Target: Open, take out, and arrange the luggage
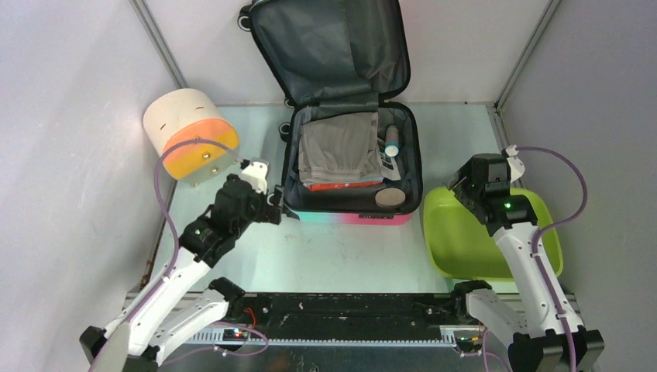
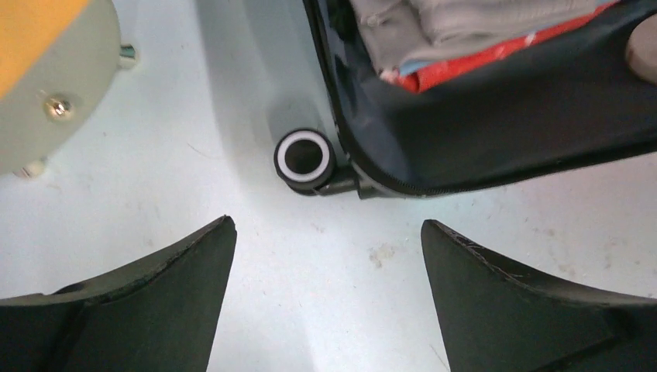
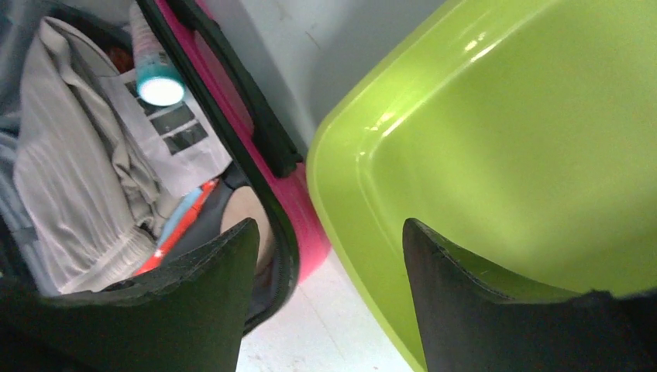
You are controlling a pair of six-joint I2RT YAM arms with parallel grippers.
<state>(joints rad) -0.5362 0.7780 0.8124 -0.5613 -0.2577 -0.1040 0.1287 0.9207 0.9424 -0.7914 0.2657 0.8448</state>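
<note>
The luggage [image 1: 349,218] lies open on the table, its pink-to-teal shell facing me and its grey-lined lid [image 1: 325,46] standing up at the back. Folded grey clothes [image 1: 339,147], a teal-capped bottle [image 1: 392,141], a red item [image 1: 341,185] and a round beige disc [image 1: 390,198] lie inside. My left gripper [image 1: 273,211] hovers open at the case's front left corner. In the left wrist view, the gripper [image 2: 325,225] faces a black wheel [image 2: 304,156], with bare table between the fingers. My right gripper [image 1: 459,190] is open beside the case's right wall [image 3: 304,229], holding nothing.
A lime-green tub [image 1: 472,240] sits right of the case, its rim [image 3: 341,194] under the right gripper [image 3: 329,225]. A cream-and-orange cylinder [image 1: 191,133] lies on its side at the left, close to the left arm. Walls enclose the table on three sides.
</note>
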